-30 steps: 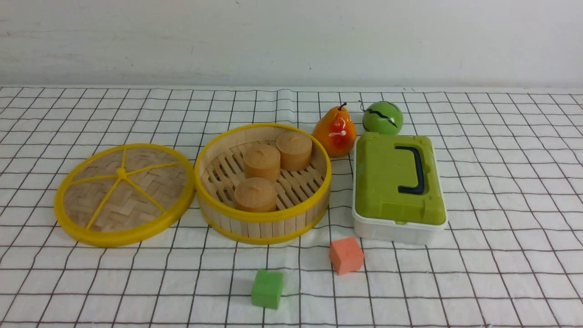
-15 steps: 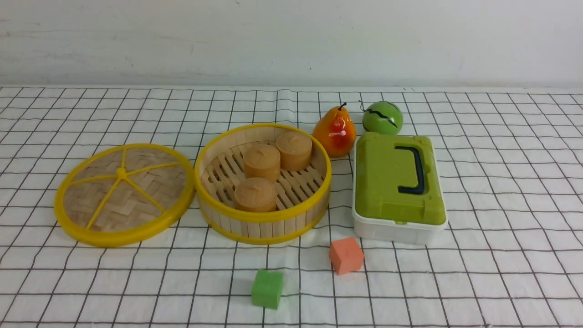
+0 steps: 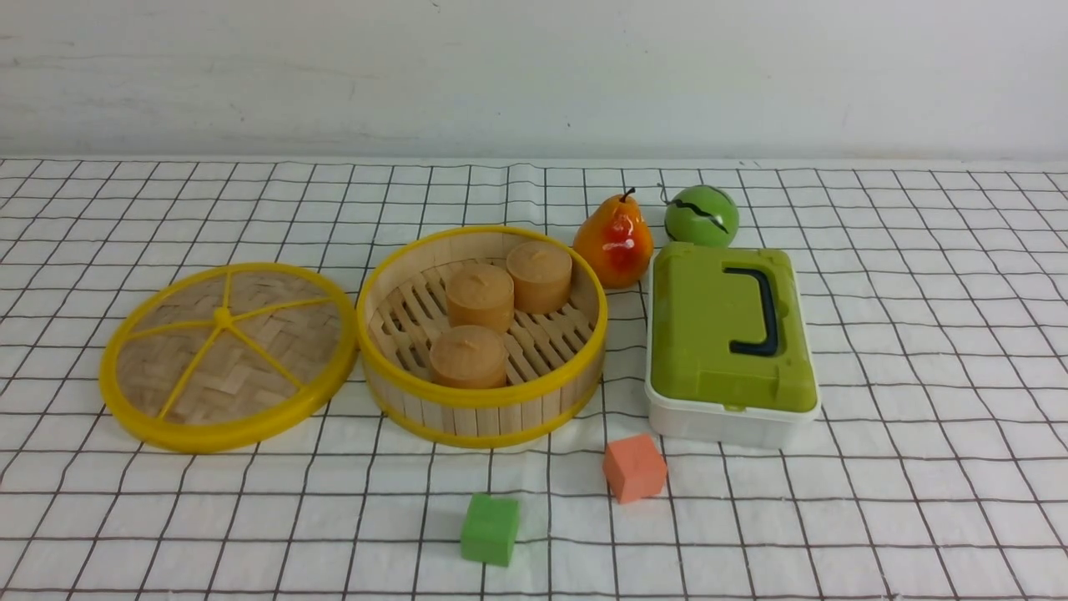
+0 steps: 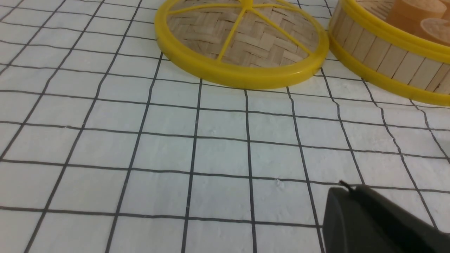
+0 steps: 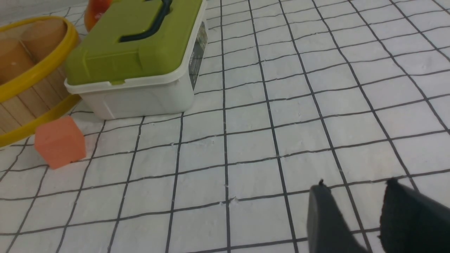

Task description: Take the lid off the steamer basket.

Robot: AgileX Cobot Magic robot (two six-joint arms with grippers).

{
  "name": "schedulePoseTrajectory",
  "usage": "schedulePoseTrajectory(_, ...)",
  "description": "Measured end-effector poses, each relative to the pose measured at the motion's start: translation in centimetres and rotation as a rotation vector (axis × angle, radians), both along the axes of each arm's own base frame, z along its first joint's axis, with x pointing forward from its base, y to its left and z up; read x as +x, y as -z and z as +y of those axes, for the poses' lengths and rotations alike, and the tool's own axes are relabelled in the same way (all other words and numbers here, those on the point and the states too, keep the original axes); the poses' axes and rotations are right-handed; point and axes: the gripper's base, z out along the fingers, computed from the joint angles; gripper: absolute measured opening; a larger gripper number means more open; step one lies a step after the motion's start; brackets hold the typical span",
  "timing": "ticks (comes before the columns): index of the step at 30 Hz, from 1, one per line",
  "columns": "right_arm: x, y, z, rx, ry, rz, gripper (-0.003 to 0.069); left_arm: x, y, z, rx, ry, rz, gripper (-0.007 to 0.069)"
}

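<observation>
The lid [image 3: 227,354], woven bamboo with a yellow rim and spokes, lies flat on the checked cloth just left of the steamer basket [image 3: 482,409]. The basket is uncovered and holds three tan cylinders [image 3: 479,295]. Neither gripper shows in the front view. In the left wrist view the lid [image 4: 242,38] and the basket wall [image 4: 383,59] lie ahead, well apart from my left gripper [image 4: 351,189], whose fingers are pressed together and empty. My right gripper [image 5: 356,184] hovers over bare cloth with a gap between its fingers, empty, with the basket [image 5: 31,88] far off.
A white box with a green lid and dark handle [image 3: 729,342] stands right of the basket. A pear [image 3: 613,240] and a green ball [image 3: 701,215] sit behind it. An orange cube [image 3: 634,467] and a green cube [image 3: 490,528] lie in front of the basket.
</observation>
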Motion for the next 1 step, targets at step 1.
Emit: schedulePoseTrajectory(1, 0.0, 0.0, 0.0, 0.0, 0.0, 0.0, 0.024, 0.0, 0.0, 0.0, 0.0, 0.0, 0.0, 0.0016)
